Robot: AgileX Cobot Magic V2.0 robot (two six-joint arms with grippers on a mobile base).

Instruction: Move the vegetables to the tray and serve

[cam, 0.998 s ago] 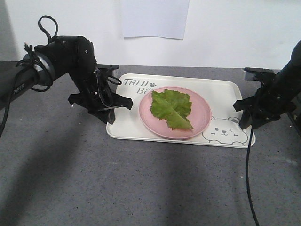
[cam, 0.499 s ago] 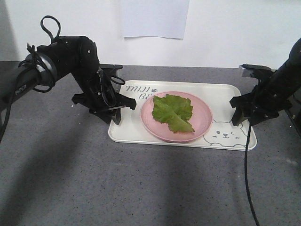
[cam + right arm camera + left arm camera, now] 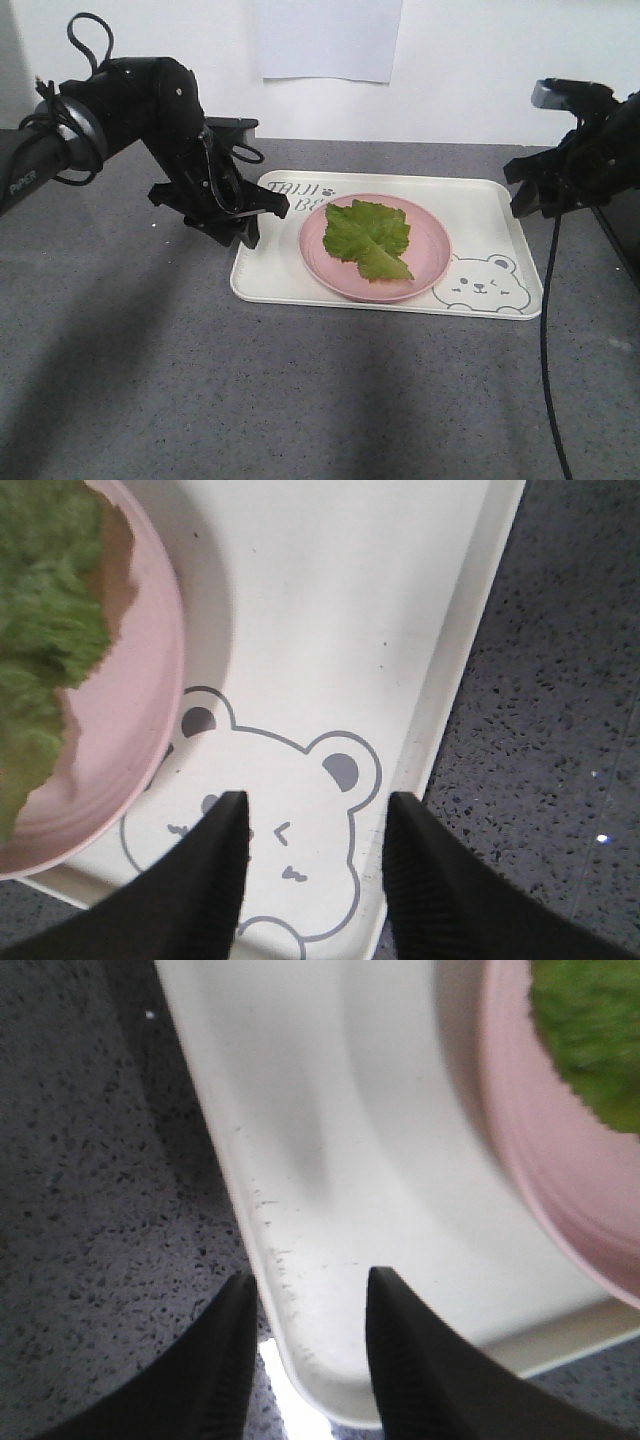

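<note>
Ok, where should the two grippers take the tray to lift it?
By the raised rim on the short ends, each arm coming from its own side. The tray lies flat, so only the rim offers a lip; the plate with lettuce sits mid-tray, so hold it level. The left gripper already straddles its rim.

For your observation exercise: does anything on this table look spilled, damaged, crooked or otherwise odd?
Nothing stands out. The lettuce leaf lies whole on the pink plate, which sits flat inside the tray. Nothing is spilled on the grey table.
</note>
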